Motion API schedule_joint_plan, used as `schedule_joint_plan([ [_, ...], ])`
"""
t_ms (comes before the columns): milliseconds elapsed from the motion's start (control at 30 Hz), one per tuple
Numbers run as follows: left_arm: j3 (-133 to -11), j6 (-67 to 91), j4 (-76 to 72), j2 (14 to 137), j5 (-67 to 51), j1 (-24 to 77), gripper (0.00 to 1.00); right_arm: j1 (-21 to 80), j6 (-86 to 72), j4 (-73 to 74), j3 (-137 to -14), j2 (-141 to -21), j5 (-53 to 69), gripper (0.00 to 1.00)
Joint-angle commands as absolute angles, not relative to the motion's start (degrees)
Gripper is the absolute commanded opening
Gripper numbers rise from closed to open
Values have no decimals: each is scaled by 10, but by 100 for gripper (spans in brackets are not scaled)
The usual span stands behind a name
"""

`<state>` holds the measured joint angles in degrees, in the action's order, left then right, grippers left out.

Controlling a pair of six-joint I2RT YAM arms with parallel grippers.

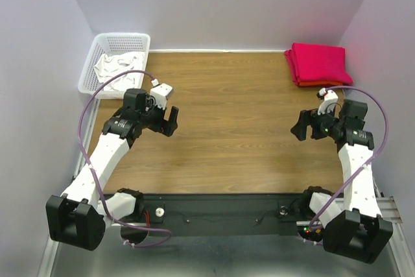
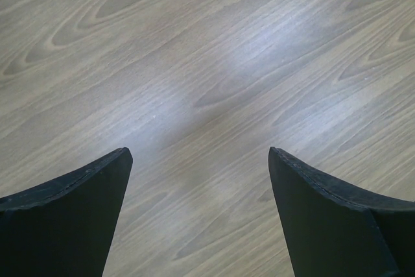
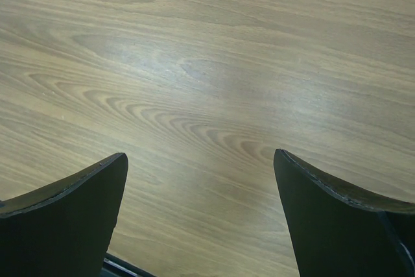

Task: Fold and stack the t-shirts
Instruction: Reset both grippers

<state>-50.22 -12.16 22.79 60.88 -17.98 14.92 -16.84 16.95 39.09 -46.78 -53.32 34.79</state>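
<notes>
A folded stack of t-shirts [image 1: 318,63] lies at the table's far right corner: a pinkish-red one on top, an orange edge [image 1: 318,84] showing beneath it. A darker red one cannot be told apart. My left gripper [image 1: 172,120] hovers open and empty over the left part of the wooden table [image 1: 227,128]; in the left wrist view [image 2: 200,157] only bare wood lies between its fingers. My right gripper [image 1: 299,126] is open and empty at the right, in front of the stack; the right wrist view [image 3: 201,160] shows only bare wood.
A white plastic basket [image 1: 88,71] with white cloth [image 1: 117,66] in it stands at the far left corner. Grey walls enclose the table on three sides. A black rail [image 1: 220,209] with the arm bases runs along the near edge.
</notes>
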Motion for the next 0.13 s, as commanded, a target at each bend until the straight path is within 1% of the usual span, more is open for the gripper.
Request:
schedule_joint_plan([
  [0, -498, -111, 198, 577, -178, 150, 99, -171, 163, 386, -472, -523, 332, 100],
  [100, -498, -109, 196, 562, -154, 150, 99, -171, 167, 387, -474, -518, 337, 100],
])
